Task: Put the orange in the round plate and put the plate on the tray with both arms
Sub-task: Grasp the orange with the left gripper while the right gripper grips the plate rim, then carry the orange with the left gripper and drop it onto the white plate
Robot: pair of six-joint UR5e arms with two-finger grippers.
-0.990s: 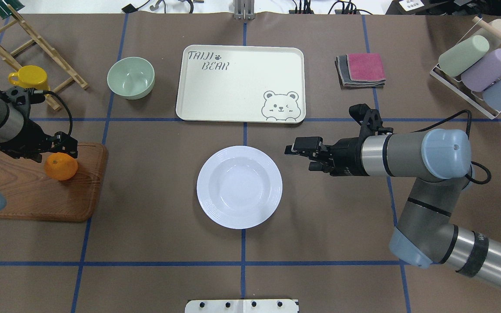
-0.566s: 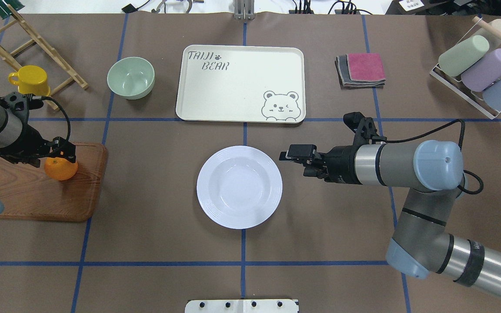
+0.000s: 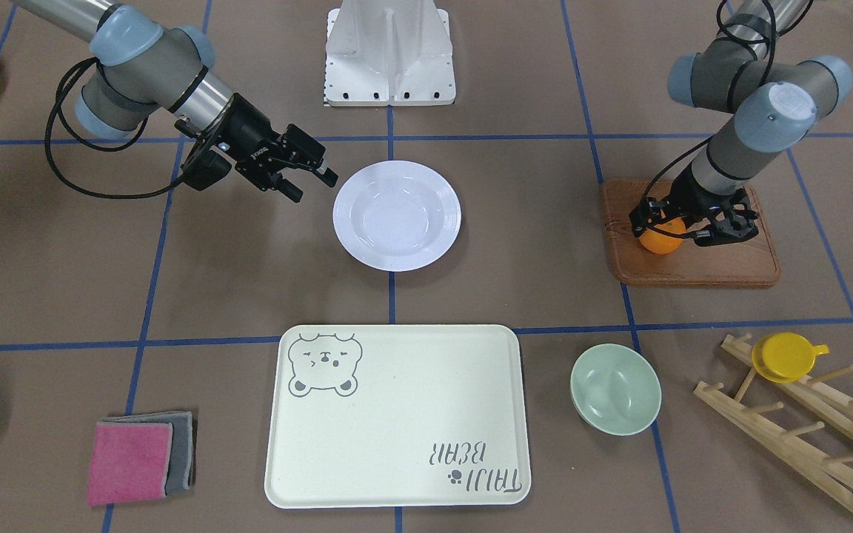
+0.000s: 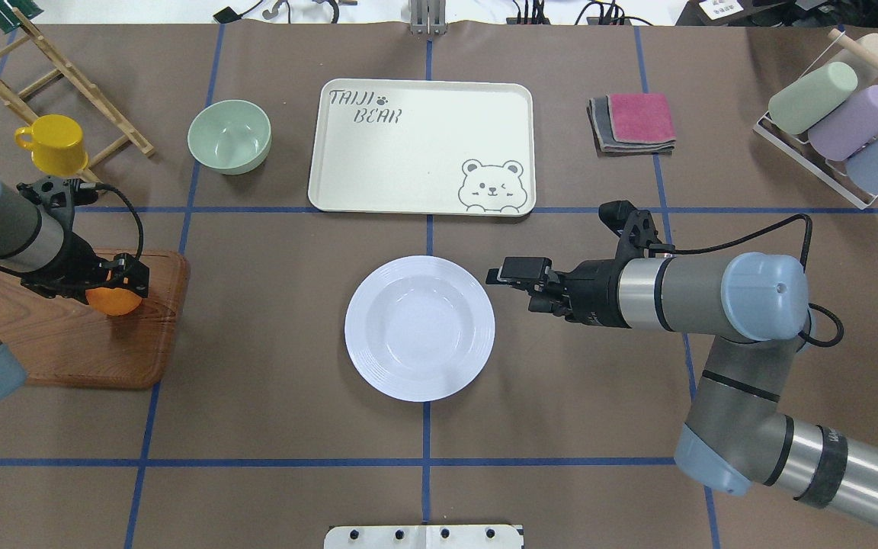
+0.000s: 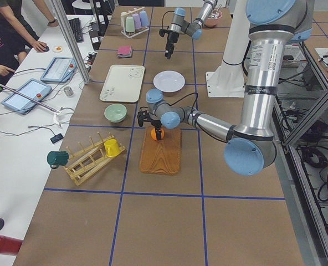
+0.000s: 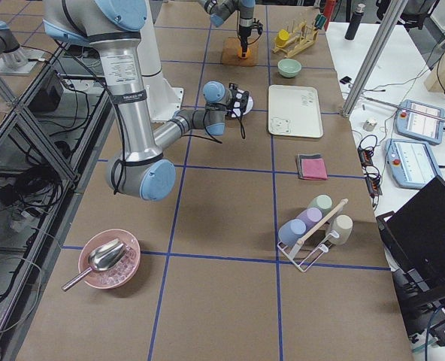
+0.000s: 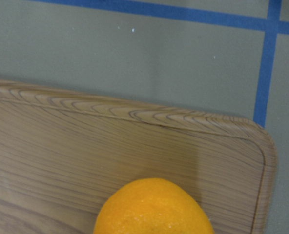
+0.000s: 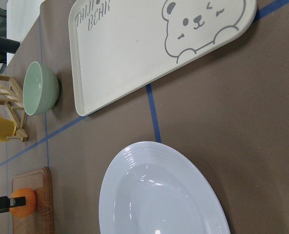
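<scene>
left gripper [image 4: 117, 280] lowered over the orange [image 3: 660, 241] as the first step of the task is taken up. a second earlier the fruit was left almost wholly uncovered below the black fingers; now most of it is hidden under them, and only its lower edge is caught from overhead. the orange is still seated on the wooden board [image 4: 65, 343], directly beneath the gripper, and no lift has been made. whether the fingers have been pressed shut on the fruit or are merely set astride it cannot be told from any view; in the left wrist view only the top of the orange is shown, with no finger in sight.

the right gripper [image 4: 513, 290] has meanwhile been eased nearer the round plate [image 4: 366, 366], its jaws held apart. the ribbed rim lies just ahead of its fingertips and is not touched. nothing has yet been put in the plate, which rests on the bench [image 4: 271, 427]. the tray [image 4: 408, 160] lies past the plate, off to one side of the right gripper's line of reach.

the change is judged to mean that the pick of the orange is at hand, while the right arm is staged for the shared carry of the plate. both placements are still to be done.
</scene>
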